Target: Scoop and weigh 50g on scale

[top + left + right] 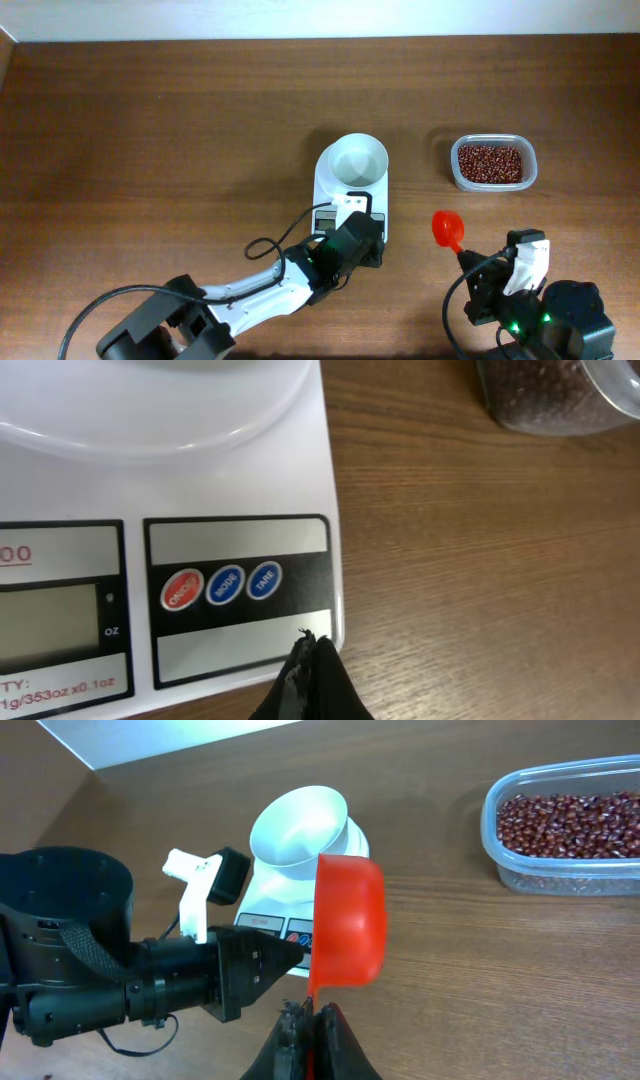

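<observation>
Overhead shows the scale [330,190] at the centre of the desk [150,120] with a white bowl [358,160] on it, a tub [492,163] of beans at its upper right, and a red scoop [446,228] at its lower right. The left jaws sit at the scale's near right corner. Only the left wrist view shows them pressed together, tip at the panel's lower right edge, just below the red and blue buttons [222,586]. Right wrist view shows the right jaws pinching the scoop's handle at bottom centre.
</observation>
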Available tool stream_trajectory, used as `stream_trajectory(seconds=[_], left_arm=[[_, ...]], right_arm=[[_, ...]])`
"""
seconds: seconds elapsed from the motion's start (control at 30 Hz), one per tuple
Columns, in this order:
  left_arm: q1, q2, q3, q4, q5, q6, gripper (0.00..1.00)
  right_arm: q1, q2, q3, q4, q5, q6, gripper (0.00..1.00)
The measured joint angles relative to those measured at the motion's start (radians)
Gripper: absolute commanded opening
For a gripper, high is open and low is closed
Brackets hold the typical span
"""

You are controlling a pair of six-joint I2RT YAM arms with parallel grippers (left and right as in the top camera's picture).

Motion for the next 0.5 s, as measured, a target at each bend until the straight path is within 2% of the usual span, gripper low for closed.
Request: stream_trajectory(seconds=[0.27, 0.5], left_arm=[[0.0, 0.001, 0.0, -0.001, -0.103, 0.0, 0.0], [0.0, 0.026, 0.0, -0.002, -0.183, -0.051, 0.0]], right_arm=[[0.0, 0.0, 0.0, 0.0, 0.045, 0.0, 0.04], [0.0, 0.0, 0.0, 0.012, 0.092, 0.0, 0.04]])
